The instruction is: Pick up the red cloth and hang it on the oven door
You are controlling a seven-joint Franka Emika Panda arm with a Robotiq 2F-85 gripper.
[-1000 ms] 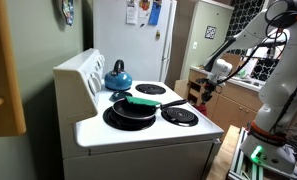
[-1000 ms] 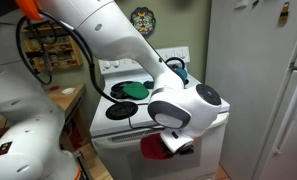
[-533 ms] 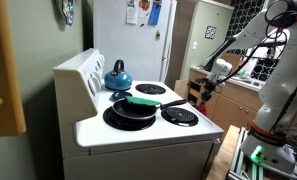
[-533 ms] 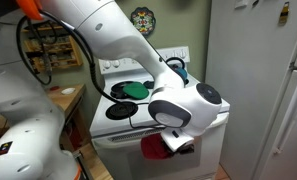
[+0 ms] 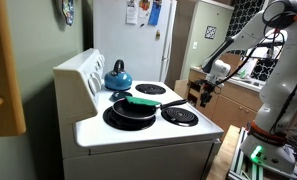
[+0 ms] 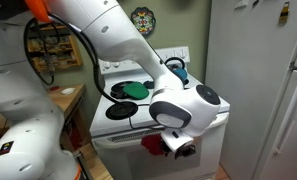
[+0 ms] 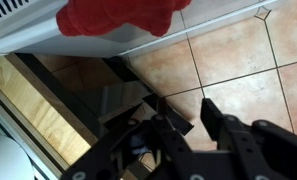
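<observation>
The red cloth [image 6: 151,146] hangs over the front of the white oven door [image 6: 123,160], below the stove top. In the wrist view the red cloth [image 7: 118,15] drapes over the white door edge at the top of the frame. My gripper [image 7: 183,105] is open and empty. It is a little way off the cloth, with tiled floor showing between its fingers. In an exterior view the gripper [image 6: 178,149] sits just beside the cloth, in front of the oven. In an exterior view the gripper [image 5: 200,92] is at the stove's far front corner.
On the stove top are a black pan [image 5: 131,110] with a green item in it and a blue kettle [image 5: 117,76]. A white fridge [image 5: 138,40] stands behind the stove. Wooden cabinets [image 6: 63,110] flank the stove. Tiled floor [image 7: 238,60] lies below.
The gripper has shifted slightly in front of the oven and has opened. The cloth stays hanging on the door.
</observation>
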